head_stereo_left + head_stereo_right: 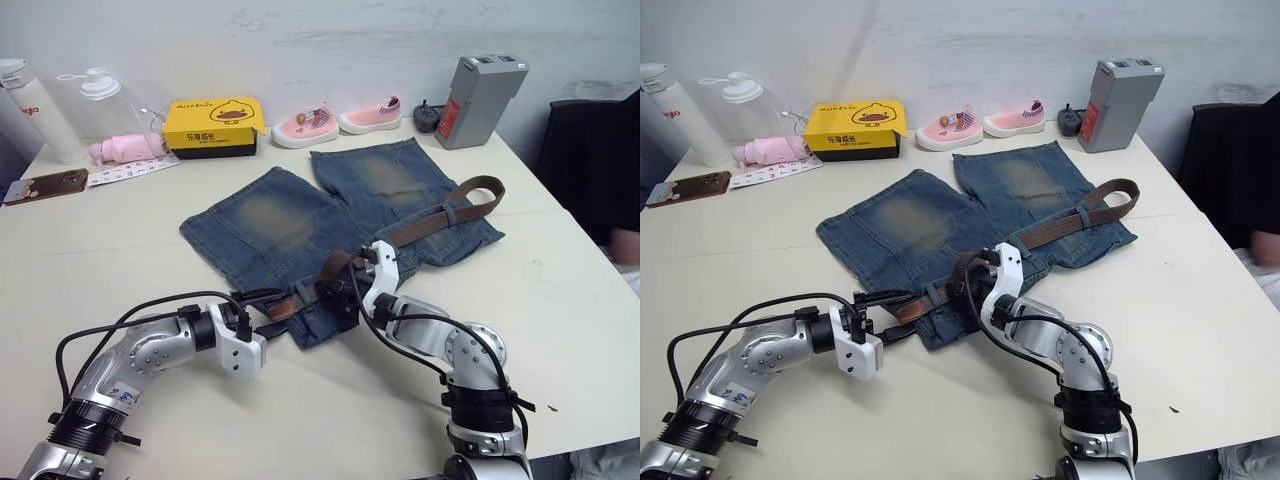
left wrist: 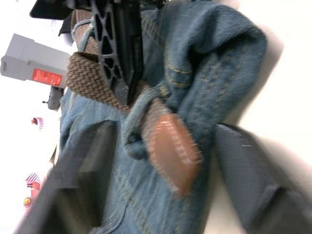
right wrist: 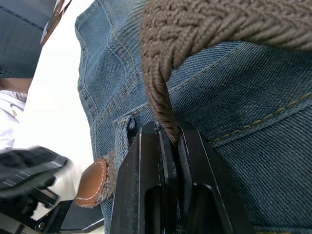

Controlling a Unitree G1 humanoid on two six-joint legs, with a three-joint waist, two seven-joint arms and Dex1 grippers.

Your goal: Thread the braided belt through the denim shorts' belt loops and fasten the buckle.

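Note:
The faded denim shorts (image 1: 300, 225) lie flat mid-table, waistband toward me. The braided belt (image 1: 430, 222) runs from a loop at the far right of the shorts down along the waistband. Its brown leather tip (image 2: 170, 153) pokes out through a denim belt loop (image 2: 138, 111). My left gripper (image 1: 274, 312) is open, one finger on either side of that tip, not touching it. My right gripper (image 3: 168, 134) is shut on the braided belt just behind that loop, at the waistband. I cannot make out the buckle.
Along the back stand a yellow box (image 1: 213, 125), two pink shoes (image 1: 305, 128), a grey box (image 1: 480, 100) and clear bottles (image 1: 100, 100). A dark flat item (image 1: 45, 185) lies far left. A black chair (image 1: 590, 150) and a person's hand (image 1: 626, 245) are at the right edge.

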